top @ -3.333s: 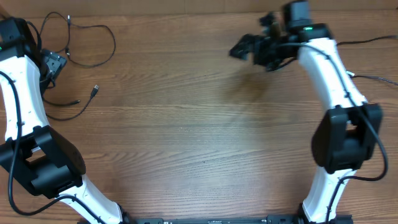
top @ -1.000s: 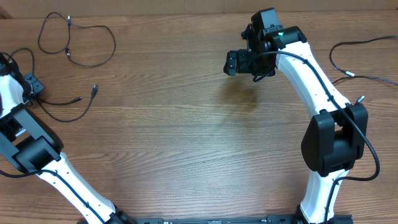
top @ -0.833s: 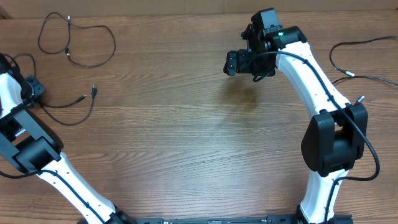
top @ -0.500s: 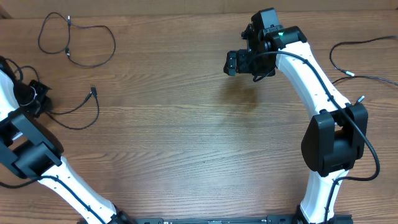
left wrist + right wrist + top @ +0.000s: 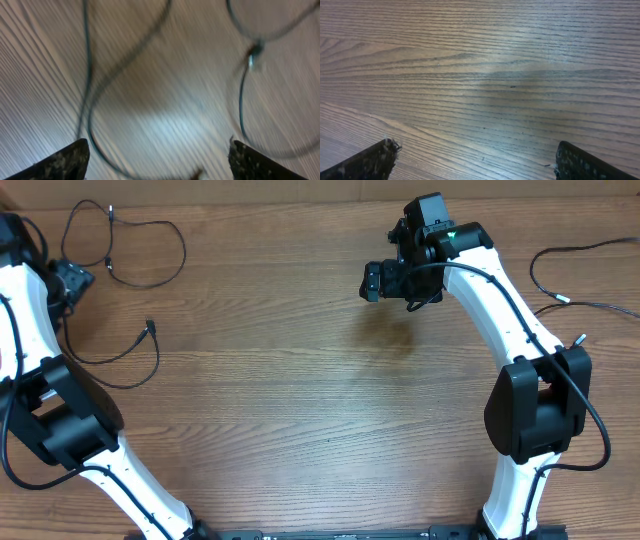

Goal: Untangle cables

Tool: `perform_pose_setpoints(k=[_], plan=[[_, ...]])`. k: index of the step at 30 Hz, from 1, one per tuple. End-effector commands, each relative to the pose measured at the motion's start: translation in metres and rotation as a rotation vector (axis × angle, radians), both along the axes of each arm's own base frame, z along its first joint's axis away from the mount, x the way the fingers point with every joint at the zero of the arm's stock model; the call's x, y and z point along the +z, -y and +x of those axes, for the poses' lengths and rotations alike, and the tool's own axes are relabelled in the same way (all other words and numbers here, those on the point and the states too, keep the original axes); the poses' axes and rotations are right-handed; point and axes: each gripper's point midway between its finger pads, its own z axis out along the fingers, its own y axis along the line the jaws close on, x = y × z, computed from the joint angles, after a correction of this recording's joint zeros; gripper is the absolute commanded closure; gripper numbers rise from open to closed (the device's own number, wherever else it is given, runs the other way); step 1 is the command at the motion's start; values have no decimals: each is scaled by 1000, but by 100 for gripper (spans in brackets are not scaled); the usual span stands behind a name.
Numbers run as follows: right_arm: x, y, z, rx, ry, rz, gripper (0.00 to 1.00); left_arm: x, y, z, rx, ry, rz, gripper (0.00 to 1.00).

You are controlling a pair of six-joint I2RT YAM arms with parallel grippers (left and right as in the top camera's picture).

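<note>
Cables (image 5: 183,248): two black cords, far-left corner of table (image 5: 300,430), lying apart. Left gripper (image 5: 72,280) between them, spread wide, holding nothing. Right gripper (image 5: 372,280) spread, over bare wood.

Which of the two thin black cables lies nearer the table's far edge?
The looped thin black cable; the open-curved thin black cable lies nearer the robot.

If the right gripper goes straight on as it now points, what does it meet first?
Probably the bare wooden table; nothing else shows ahead of the right gripper, though depth is unclear.
</note>
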Motion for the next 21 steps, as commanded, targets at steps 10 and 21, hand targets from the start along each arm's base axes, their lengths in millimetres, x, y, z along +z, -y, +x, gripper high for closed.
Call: perform_pose_setpoints(k=[10, 21], plan=[[3, 2, 3, -1, 16, -7, 0, -25, -85, 22, -2, 43, 263, 10], [3, 2, 3, -1, 16, -7, 0, -107, -106, -6, -3, -158, 268, 13]])
